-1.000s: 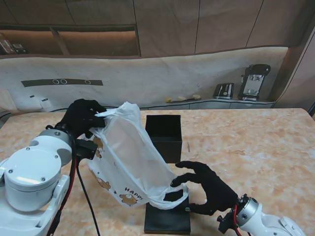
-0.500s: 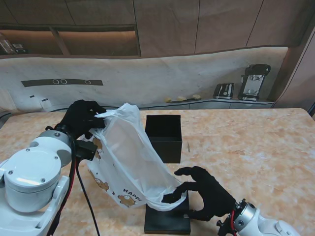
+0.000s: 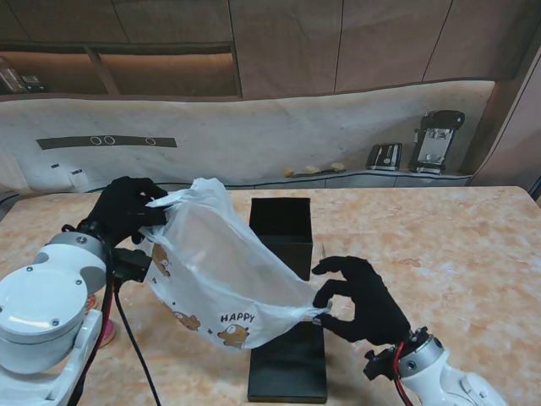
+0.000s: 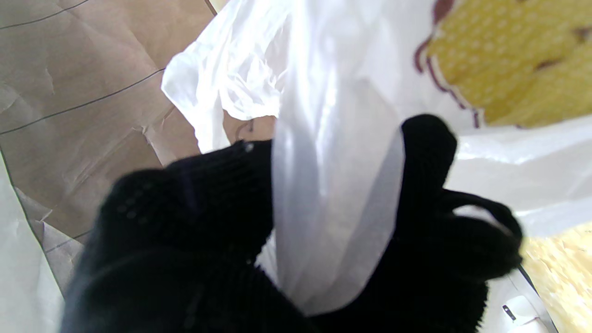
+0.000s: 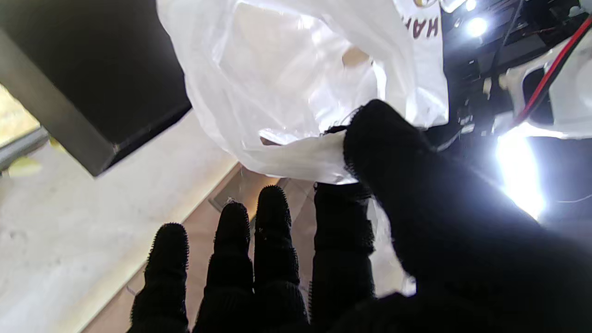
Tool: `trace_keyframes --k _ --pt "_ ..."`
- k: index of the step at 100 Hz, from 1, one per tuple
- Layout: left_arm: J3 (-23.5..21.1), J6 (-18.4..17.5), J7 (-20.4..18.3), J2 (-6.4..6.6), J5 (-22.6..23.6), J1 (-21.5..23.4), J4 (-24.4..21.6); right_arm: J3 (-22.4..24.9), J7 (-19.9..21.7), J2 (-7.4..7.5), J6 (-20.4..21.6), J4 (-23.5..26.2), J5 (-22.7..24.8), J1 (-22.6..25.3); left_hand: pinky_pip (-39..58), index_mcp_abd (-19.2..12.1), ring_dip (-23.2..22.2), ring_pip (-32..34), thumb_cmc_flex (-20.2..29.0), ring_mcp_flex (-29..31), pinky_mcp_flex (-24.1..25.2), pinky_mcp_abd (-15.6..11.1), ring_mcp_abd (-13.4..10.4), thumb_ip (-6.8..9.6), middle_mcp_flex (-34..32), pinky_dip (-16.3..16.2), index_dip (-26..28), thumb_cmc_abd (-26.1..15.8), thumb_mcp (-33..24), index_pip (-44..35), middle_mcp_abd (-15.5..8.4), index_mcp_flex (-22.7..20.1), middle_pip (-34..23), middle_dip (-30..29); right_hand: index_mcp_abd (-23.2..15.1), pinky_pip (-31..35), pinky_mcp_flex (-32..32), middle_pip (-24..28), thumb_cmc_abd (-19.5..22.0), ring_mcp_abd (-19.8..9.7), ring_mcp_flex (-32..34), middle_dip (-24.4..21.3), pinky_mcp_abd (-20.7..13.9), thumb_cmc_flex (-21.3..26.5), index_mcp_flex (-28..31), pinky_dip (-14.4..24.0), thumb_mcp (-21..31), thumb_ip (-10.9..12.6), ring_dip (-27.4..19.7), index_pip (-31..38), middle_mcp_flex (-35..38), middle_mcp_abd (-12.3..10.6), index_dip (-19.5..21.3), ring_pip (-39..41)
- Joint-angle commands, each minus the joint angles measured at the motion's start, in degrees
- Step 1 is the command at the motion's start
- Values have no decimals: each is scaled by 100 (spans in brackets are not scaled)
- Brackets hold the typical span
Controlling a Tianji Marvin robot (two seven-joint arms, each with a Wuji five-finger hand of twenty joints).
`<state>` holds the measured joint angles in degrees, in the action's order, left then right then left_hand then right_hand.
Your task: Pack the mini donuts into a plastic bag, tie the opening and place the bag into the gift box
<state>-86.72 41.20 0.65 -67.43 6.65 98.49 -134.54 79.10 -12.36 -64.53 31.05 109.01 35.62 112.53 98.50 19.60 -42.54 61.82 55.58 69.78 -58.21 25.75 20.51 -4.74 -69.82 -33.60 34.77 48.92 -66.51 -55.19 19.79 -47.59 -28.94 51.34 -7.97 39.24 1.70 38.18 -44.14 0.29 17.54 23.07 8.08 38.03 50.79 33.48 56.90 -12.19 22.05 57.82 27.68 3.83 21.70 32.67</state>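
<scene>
Plastic bag [image 3: 221, 275] hung stretched above the table between both hands, over the gift box [image 3: 283, 233] and its lid [image 3: 289, 365]. Left hand [image 3: 125, 210] clenched one handle; right hand [image 3: 362, 300] only pinched the other, so the film might slip free. Only the right wrist view showed that pinch [image 5: 370, 138] up close.

bag [image 3: 224, 275] stretched between both hands, box [image 3: 281, 233] behind, lid [image 3: 289, 364] beneath
</scene>
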Motion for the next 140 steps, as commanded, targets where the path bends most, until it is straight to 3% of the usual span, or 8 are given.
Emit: trace_keyframes --k 1,13,34,64,89,104,122,140 --pt "-74 -53 -96 27 19 181 -352 94 -5 -42 -31 203 -56 11 98 -17 -67 -58 213 -51 -164 -39 390 85 -98 116 -74 -120 151 -28 148 129 -293 -8 76 185 -113 61 213 -80 70 29 -85 17 -34 -125 58 -222 73 212 149 -133 164 68" --pt "-252 -253 -123 41 8 416 -364 286 -6 -62 -71 370 -118 -15 81 23 -66 -83 215 -73 -144 -35 400 77 -74 146 -140 -221 499 32 164 126 -264 -33 244 450 -154 57 291 -66 91 7 -89 75 -96 -257 8 -185 62 187 135 -120 308 68" --pt "-385 -745 -95 48 -11 1016 -383 589 18 -74 -106 463 -125 -133 -307 84 194 -573 763 -266 95 2 422 228 9 241 -488 -646 2091 339 199 126 233 -383 133 586 -51 37 309 -30 133 -9 -66 69 -133 -312 -25 -149 65 175 139 -87 363 79" --pt "49 -1268 378 -38 -162 1781 -357 826 -51 -81 -279 346 29 -281 -519 -23 309 -772 805 -526 561 167 442 217 113 195 -519 -766 2376 289 83 230 294 -456 20 677 -17 5 351 -12 166 -23 -52 93 -153 -362 -82 -120 51 155 144 -78 412 37" --pt "636 -1417 599 -44 83 1849 -227 886 8 -50 -354 158 192 -512 -1063 -254 258 -1076 936 -1164 1453 67 362 170 528 -423 -492 -1046 2771 152 -106 601 419 -289 -740 767 35 -63 255 46 224 -48 -6 1 19 -439 -142 -183 45 66 193 -47 336 0" --pt "914 -1508 620 -12 388 1876 -120 835 6 -46 -463 15 199 -691 -1395 -321 237 -1237 1062 -1450 1830 -27 289 166 772 -641 -502 -1271 3065 59 -192 840 472 -213 -852 807 78 -96 156 62 269 -55 -14 -19 94 -465 -139 -220 54 26 269 -78 230 1" --pt "1103 -1671 525 64 893 1904 224 717 22 -39 -633 -262 175 -857 -1805 -393 174 -1446 1421 -1826 2303 -87 201 228 1155 -924 -436 -1721 4248 76 -255 1152 551 -100 -917 851 115 -142 154 72 314 -66 -14 14 156 -477 -187 -228 57 20 314 -92 101 -12" --pt "1340 -1626 615 37 830 1794 673 618 31 -35 -774 -465 146 -924 -1875 -420 170 -1485 1450 -1958 2499 -58 201 242 1235 -968 -379 -1810 4369 27 -279 1255 528 -51 -888 879 146 -172 136 78 335 -77 -10 41 143 -481 -151 -211 64 41 358 -98 69 -12"
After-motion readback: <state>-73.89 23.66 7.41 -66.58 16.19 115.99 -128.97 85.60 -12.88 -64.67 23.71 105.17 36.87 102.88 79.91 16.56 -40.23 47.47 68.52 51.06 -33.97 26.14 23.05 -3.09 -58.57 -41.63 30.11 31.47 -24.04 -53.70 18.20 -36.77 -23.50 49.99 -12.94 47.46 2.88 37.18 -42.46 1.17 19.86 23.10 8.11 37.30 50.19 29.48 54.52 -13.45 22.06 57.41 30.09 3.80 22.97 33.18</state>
